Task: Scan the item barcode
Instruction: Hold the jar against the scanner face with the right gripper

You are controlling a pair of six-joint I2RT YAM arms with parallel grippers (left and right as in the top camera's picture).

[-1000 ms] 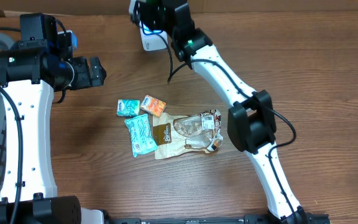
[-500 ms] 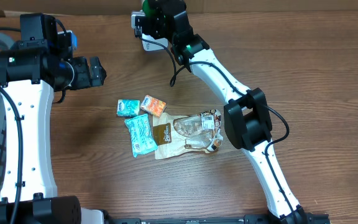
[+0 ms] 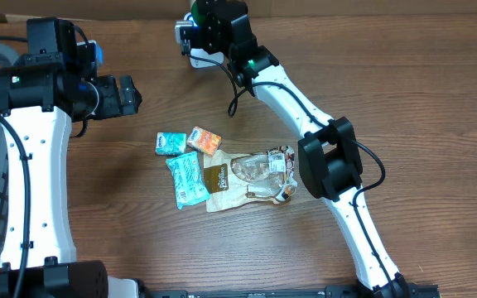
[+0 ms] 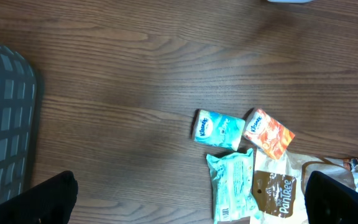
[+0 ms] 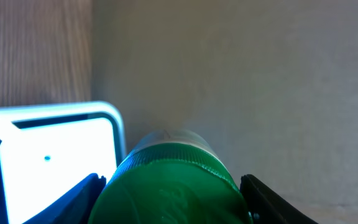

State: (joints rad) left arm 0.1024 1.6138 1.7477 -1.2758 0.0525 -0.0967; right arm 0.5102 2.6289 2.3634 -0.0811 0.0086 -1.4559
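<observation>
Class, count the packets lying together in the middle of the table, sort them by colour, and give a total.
Teal: 2, the tissue pack and the wipes pouch
Orange: 1, the small pack
Brown: 1, the snack bag
Total: 4

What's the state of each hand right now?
Left hand: open, holding nothing.
Right hand: closed on a green container, next to the white scanner.
</observation>
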